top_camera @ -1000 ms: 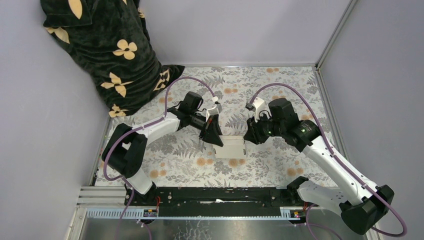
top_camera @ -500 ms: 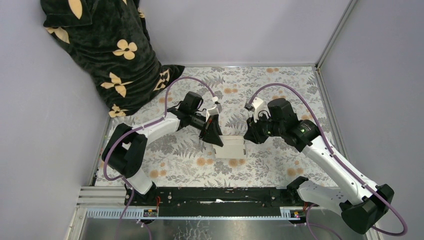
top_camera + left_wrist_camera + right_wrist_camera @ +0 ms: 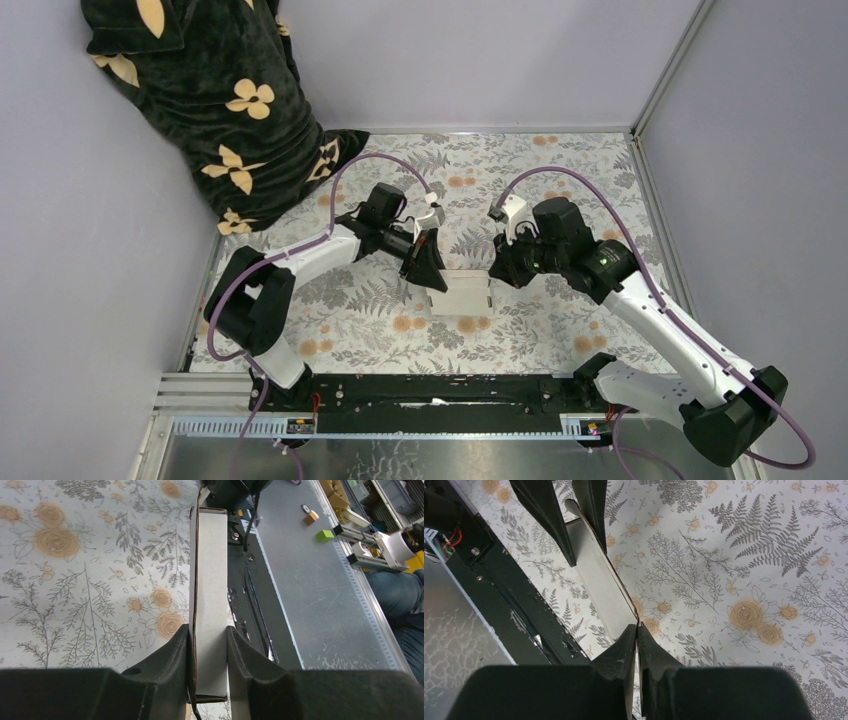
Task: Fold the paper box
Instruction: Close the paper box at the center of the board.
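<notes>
The paper box (image 3: 462,293), white thin cardboard partly folded, sits mid-table between both arms. My left gripper (image 3: 432,272) is shut across its left end. In the left wrist view the box (image 3: 210,580) stands as a narrow white slab pressed between both fingers, with the gripper (image 3: 209,645) around it. My right gripper (image 3: 497,273) is at the box's right end. In the right wrist view its fingers (image 3: 638,632) pinch a thin cardboard edge of the box (image 3: 599,575). The left gripper's black fingers (image 3: 544,520) hold the far end.
A dark cloth with cream flowers (image 3: 210,100) is heaped in the back left corner. A black rail (image 3: 430,390) runs along the near edge, with a metal strip (image 3: 325,580) beyond it. Grey walls close in left, back and right.
The right gripper's jaws have come together onto the box's right edge, and that wrist has edged slightly left. The left arm and the box have stayed put.
</notes>
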`<state>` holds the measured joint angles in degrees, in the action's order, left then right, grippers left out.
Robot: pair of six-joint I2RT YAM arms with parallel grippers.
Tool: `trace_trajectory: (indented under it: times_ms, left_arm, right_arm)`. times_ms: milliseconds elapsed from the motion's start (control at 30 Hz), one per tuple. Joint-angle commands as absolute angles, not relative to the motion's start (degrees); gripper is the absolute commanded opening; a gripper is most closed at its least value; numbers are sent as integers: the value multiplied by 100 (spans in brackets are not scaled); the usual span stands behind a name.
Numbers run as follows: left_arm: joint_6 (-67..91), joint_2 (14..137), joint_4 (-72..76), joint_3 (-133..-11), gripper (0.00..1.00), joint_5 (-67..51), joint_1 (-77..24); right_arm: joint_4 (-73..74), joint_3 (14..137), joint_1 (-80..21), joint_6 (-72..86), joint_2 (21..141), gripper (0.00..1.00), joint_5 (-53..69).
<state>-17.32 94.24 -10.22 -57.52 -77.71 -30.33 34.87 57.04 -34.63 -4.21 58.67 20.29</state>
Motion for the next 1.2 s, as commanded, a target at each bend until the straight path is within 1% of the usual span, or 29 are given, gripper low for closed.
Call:
trace_trajectory:
  times_ms: [0,233,600,800,900,1167]
  left_arm:
    - [-1146,9453,-406,-5841,32,-7217,-3081]
    - [-776,9476,-122,-5842,30,-6653,-3127]
    - [-691,9497,-69,-5867,30,-6265,-3219]
    - [-802,9592,-278,-5988,29,-5413,-3443]
    - [-864,9607,-367,-6029,29,-4786,-3578]
    - [-1013,9442,-244,-5864,28,-3607,-3834]
  right_arm:
    - [3303,5715,-3591,-219,5940,10,1643]
    - [3119,5476,-3726,-35,5968,9,1325]
    - [2848,5150,-3762,281,6017,6,866]
    - [2634,4974,-3753,324,6135,5,603]
    - [2501,4870,-3760,360,6193,4,470]
    - [2241,4696,-3753,479,6298,3,335]
